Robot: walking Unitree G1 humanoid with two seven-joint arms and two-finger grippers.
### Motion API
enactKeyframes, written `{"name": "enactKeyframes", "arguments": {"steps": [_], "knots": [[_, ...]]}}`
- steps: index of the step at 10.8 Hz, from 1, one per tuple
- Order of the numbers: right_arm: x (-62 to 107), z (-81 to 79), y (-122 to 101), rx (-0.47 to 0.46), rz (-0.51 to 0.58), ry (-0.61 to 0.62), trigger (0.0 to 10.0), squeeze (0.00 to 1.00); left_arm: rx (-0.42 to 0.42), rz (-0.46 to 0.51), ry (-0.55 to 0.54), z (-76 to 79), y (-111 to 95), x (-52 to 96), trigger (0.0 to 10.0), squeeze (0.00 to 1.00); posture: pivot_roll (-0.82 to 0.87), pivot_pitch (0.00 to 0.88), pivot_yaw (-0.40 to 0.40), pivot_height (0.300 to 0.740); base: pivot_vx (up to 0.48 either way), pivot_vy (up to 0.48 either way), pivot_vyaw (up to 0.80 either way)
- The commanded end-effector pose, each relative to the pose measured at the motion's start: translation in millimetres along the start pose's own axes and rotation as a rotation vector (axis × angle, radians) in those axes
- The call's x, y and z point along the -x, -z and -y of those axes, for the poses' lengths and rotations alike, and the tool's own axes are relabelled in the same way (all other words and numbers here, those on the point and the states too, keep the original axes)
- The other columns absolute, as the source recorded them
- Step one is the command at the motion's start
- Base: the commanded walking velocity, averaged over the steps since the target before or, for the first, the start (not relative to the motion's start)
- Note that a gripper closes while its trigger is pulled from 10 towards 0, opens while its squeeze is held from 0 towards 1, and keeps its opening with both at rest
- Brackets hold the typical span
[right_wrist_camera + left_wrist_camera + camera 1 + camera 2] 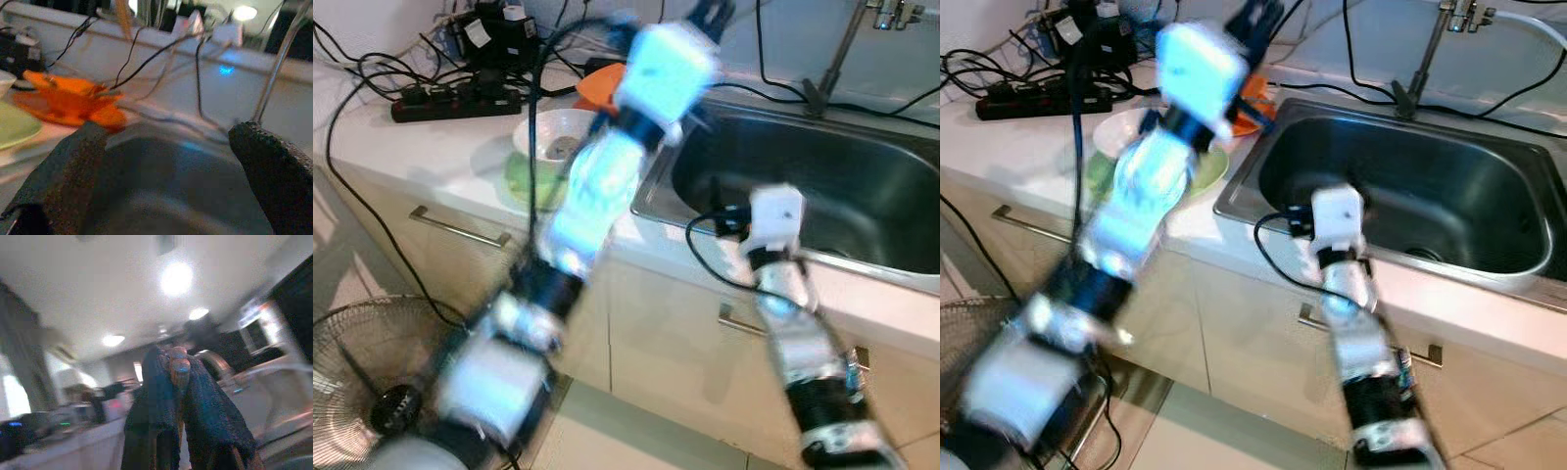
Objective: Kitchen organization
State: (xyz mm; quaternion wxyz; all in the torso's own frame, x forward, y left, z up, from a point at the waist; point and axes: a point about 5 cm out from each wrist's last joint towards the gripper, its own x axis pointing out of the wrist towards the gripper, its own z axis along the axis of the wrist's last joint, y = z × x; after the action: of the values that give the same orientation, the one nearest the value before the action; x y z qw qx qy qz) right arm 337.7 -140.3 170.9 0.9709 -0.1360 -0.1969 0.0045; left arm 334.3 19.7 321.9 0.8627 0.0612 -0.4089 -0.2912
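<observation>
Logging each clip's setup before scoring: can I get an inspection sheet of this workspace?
Surface: white counter with steel sink, basin looks empty.
Job's things: white bowl on green plate; orange item behind them.
Clutter: black power strip.
Grippers: left pincer raised, blurred, fingers close around a small object; right pincer open at the sink's edge.
Cables: black leads across counter and backsplash.
Surroundings: faucet, drawer fronts, floor fan.
</observation>
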Motion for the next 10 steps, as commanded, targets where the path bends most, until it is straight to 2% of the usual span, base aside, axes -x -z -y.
{"name": "enactKeyframes", "arguments": {"steps": [1, 2, 3, 4, 5, 6, 7, 8, 9, 10], "knots": [[-5.0, -2.3, -13, 0.023, 0.06, -0.007, 10.0, 0.0, 0.043, 0.03, 0.017, -2.6, -9, -2.7, 10.0, 0.0, 0.04, 0.029, 0.021, 0.74, 0.0, 0.0, 0.0], [-7.9, -2.3, -18, 0.091, 0.097, -0.027, 10.0, 0.0, 0.143, 0.01, 0.085, 2.1, -7, 2.3, 10.0, 0.0, 0.04, 0.029, 0.02, 0.74, 0.0, 0.0, 0.0], [-8.4, -3.0, -21, 0.111, 0.125, -0.018, 10.0, 0.38, 0.23, 0.012, 0.12, 4.2, -7, 7.8, 10.0, 0.0, 0.04, 0.031, 0.021, 0.74, 0.0, 0.0, 0.0], [-11.6, -3.7, -22, 0.143, 0.117, -0.018, 10.0, 0.11, 0.243, -0.019, 0.128, 2.8, -4, 13.1, 10.0, 0.0, 0.04, 0.031, 0.02, 0.74, 0.0, 0.0, 0.0], [-14.6, -4.0, -24, 0.132, 0.103, -0.027, 10.0, 0.0, 0.235, -0.036, 0.126, 2.4, -2, 14.8, 10.0, 0.0, 0.04, 0.031, 0.02, 0.74, 0.0, 0.0, 0.0], [-16.2, -2.2, -25, 0.114, 0.103, -0.014, 2.4, 0.0, 0.239, -0.038, 0.12, 1.7, -3, 15.2, 10.0, 0.0, 0.04, 0.031, 0.019, 0.74, 0.0, 0.0, 0.0], [-18.4, 1.1, -25, 0.107, 0.092, 0.011, 0.0, 0.0, 0.255, -0.036, 0.114, 0.6, -4, 15.9, 10.0, 0.0, 0.04, 0.031, 0.019, 0.74, 0.0, 0.0, 0.0], [-19.8, 2.9, -25, 0.111, 0.088, 0.024, 0.0, 0.0, 0.282, -0.039, 0.11, -1.0, -4, 17.1, 10.0, 0.0, 0.04, 0.03, 0.02, 0.74, 0.0, 0.0, 0.0], [-22.1, 5.0, -26, 0.107, 0.08, 0.047, 0.0, 0.0, 0.437, -0.039, 0.091, -6.4, -2, 22.3, 10.0, 0.0, 0.04, 0.029, 0.025, 0.74, 0.0, 0.0, 0.0], [-22.8, 5.4, -27, 0.098, 0.082, 0.051, 0.0, 0.0, 0.477, -0.053, 0.115, -7.1, 1, 26.3, 10.0, 0.0, 0.04, 0.029, 0.026, 0.74, 0.0, 0.0, 0.0]]}}
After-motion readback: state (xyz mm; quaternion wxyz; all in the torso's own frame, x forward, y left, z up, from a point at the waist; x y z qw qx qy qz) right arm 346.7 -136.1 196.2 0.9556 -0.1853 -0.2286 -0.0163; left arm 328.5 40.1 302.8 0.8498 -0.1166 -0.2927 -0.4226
